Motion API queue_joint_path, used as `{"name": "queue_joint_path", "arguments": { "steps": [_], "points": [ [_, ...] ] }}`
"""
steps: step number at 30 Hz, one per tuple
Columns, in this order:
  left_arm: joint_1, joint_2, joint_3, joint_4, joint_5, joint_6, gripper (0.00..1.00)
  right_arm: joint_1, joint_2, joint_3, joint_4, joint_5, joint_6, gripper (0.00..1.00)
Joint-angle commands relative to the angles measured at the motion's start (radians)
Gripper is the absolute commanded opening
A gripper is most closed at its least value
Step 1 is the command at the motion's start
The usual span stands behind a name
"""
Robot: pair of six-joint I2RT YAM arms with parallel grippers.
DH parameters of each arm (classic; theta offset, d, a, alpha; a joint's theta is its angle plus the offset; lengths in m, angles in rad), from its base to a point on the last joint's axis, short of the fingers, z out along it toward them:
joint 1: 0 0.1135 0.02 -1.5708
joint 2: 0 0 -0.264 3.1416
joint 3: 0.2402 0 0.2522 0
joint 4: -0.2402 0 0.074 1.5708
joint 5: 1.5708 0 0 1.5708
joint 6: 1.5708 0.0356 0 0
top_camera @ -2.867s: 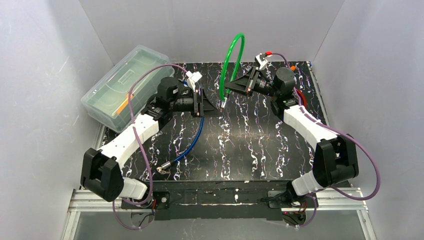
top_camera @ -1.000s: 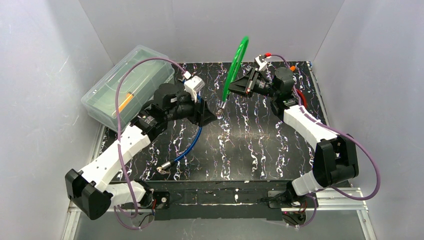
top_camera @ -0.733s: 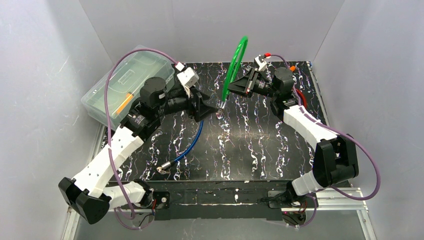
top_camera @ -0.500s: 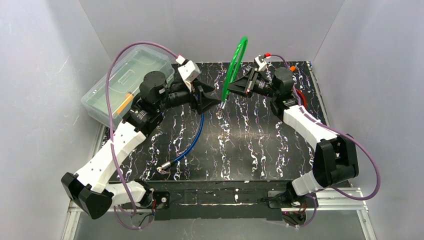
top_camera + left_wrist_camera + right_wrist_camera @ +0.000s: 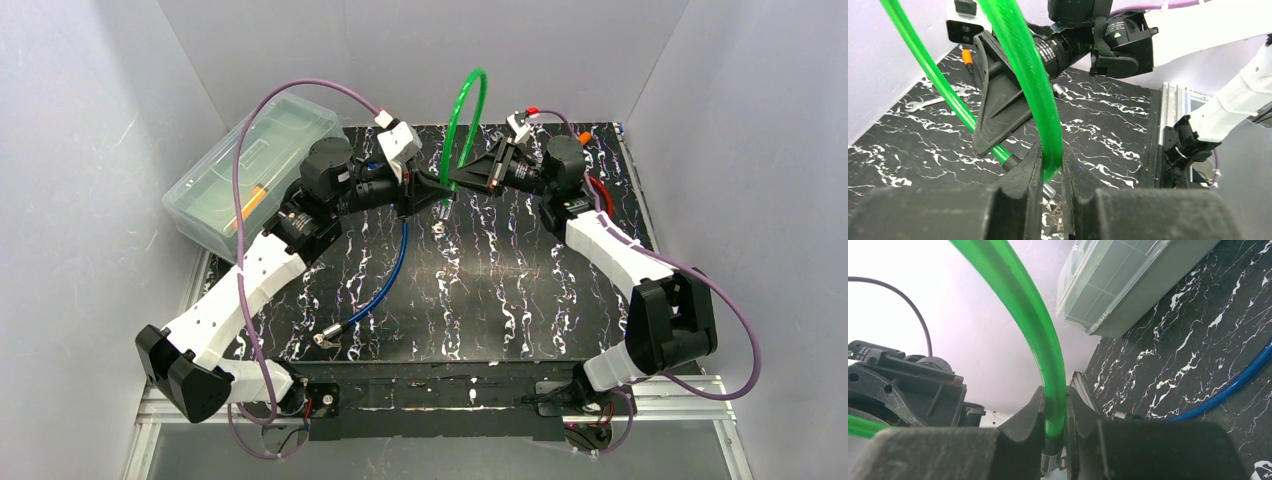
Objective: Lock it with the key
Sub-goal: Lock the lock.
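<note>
At twelve o'clock on the black marbled table (image 5: pixel 520 300), the green cable lock (image 5: pixel 466 110) is held aloft as an upright loop, long axis vertical, ends pointing down. One leg is pinched by the nearly closed left gripper (image 5: pixel 1052 172), the other by the right gripper (image 5: pixel 1054 425), likewise narrowed. Both ends seem unjoined; mating them and turning a key is judged outstanding. A key can be made out.
</note>
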Motion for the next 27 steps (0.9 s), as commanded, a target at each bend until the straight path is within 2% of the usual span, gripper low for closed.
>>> {"name": "queue_joint_path", "arguments": {
  "steps": [1, 5, 12, 20, 23, 27],
  "points": [
    [0.000, -0.002, -0.014, -0.014, -0.030, 0.015, 0.00, 0.004, -0.024, 0.017, 0.117, -0.016, 0.059, 0.01],
    [0.000, -0.003, -0.061, -0.010, -0.042, 0.058, 0.00, 0.004, -0.022, -0.004, 0.233, -0.026, 0.150, 0.01],
    [0.000, 0.025, -0.071, -0.055, -0.065, 0.108, 0.00, 0.011, -0.029, -0.003, 0.264, -0.039, 0.162, 0.01],
    [0.010, 0.037, -0.020, -0.185, -0.062, -0.062, 0.04, 0.012, -0.024, 0.042, 0.210, -0.042, 0.077, 0.01],
    [0.011, 0.021, -0.028, -0.190, -0.056, -0.090, 0.12, 0.012, -0.018, 0.057, 0.200, -0.039, 0.071, 0.01],
    [0.010, 0.007, -0.001, -0.211, -0.104, -0.097, 0.16, 0.009, -0.009, 0.060, 0.147, -0.027, 0.040, 0.01]
  ]
}}
